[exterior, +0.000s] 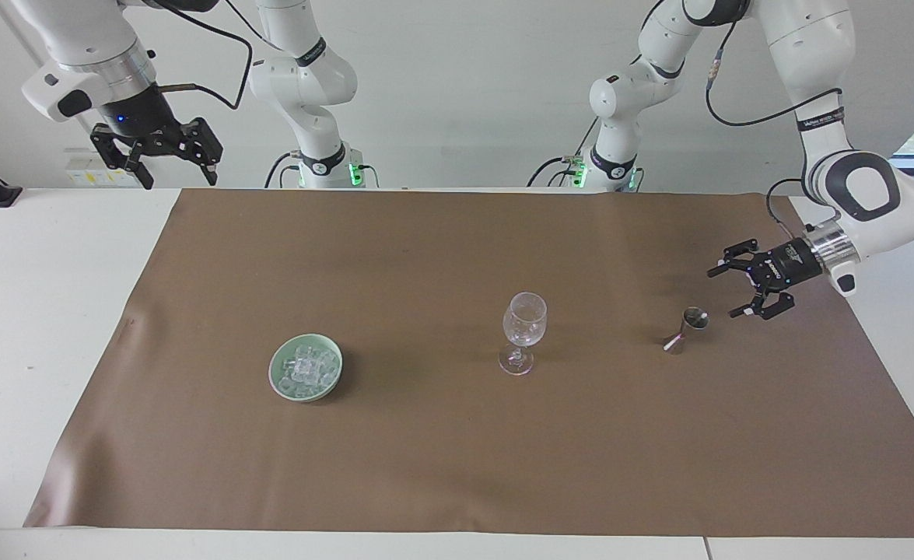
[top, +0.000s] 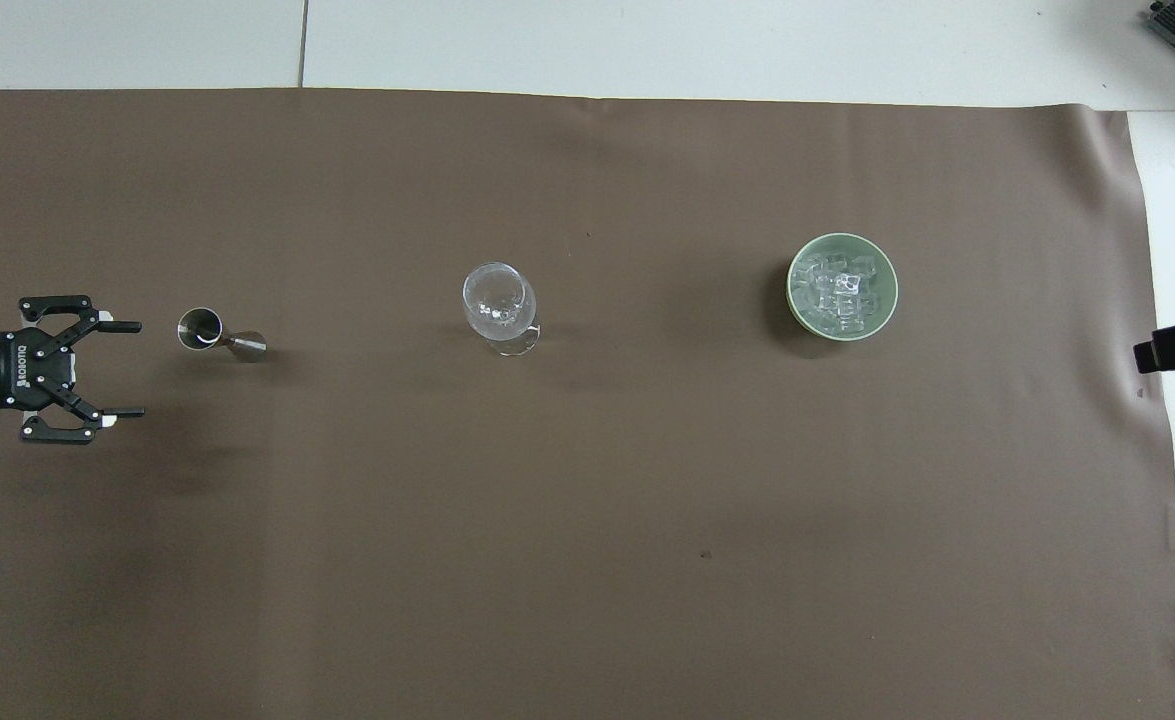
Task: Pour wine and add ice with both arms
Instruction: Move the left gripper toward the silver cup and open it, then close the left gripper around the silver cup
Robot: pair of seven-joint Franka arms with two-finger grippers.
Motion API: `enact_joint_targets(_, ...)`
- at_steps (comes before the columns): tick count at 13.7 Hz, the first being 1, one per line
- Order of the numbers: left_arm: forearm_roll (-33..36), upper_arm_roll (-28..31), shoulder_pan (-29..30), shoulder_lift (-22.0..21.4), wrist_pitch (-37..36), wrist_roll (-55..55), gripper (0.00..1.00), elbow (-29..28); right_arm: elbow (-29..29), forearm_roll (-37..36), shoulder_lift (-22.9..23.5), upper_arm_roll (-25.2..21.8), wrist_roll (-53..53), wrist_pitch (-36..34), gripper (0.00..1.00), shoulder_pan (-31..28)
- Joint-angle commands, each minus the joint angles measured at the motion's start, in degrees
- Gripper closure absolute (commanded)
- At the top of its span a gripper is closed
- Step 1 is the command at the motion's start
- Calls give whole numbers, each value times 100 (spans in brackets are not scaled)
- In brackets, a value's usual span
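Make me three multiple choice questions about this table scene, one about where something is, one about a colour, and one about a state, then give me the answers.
1. What stands between the jigger and the bowl?
A. a bottle
B. the wine glass
C. a spoon

2. What colour is the bowl that holds the ice?
A. pale green
B. red
C. black

3. How is the left end effector set?
A. shut on the jigger
B. shut on the wine glass
C. open, holding nothing

Answers:
1. B, the glass stands on the brown mat roughly midway along the row.
2. A, its rim and wall show pale green in both views.
3. C, its fingertips stand apart beside the jigger, toward the left arm's end of the table, not touching it. The right end effector waits, open, raised at the right arm's end.
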Motion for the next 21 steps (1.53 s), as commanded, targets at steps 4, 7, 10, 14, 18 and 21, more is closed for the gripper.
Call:
enact_joint_targets(4, -594, -50, 85, 224, 26, 26, 0, -39, -63, 49, -58, -47, -80, -10, 0, 42)
enact_joint_targets(7, -788, -59, 217, 320, -28, 96, 0, 66, -63, 49, -58, -47, -80, -10, 0, 42)
enact_joint_targets(10, -980, -103, 436, 636, -19, 535, 0, 145, -72, 49, -58, -47, -80, -10, 0, 42)
enact_joint_targets(14, -1692, -120, 375, 865, -37, 703, 0, 102, -63, 49, -58, -47, -80, -10, 0, 42)
enact_joint_targets(18, -2045, -120, 182, 1006, 86, 1036, 0, 40, -63, 49, -58, -47, -80, -10, 0, 42)
enact_joint_targets(21, -2150, -120, 120, 1067, 130, 1370, 0, -83, -63, 49, -58, -47, -80, -10, 0, 42)
